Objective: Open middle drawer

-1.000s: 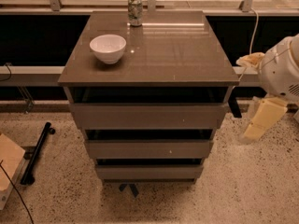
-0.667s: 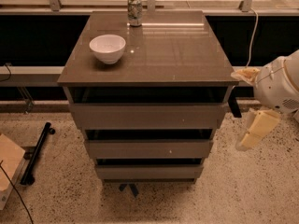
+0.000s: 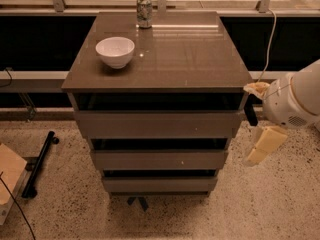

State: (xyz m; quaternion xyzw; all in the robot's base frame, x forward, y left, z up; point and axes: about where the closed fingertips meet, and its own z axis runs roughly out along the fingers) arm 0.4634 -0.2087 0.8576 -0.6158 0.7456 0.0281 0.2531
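Observation:
The middle drawer (image 3: pixel 159 159) is the grey-brown front between the taller top drawer (image 3: pixel 157 124) and the slim bottom drawer (image 3: pixel 160 184). It has a tiny pale speck and sits shut, flush with the others. My gripper (image 3: pixel 261 146) hangs low to the right of the cabinet, about level with the top drawer's right end and a little apart from it. The white arm housing (image 3: pixel 295 101) is above it, beside the cabinet's top right corner.
A white bowl (image 3: pixel 115 51) and a can (image 3: pixel 144 11) stand on the cabinet top (image 3: pixel 190 54). A black bar (image 3: pixel 40 163) and a cardboard piece (image 3: pixel 7 176) lie on the speckled floor at the left. A cable (image 3: pixel 270 39) hangs behind at the right.
My gripper has moved down and to the left, closer to the cabinet's right side. The drawers have not moved.

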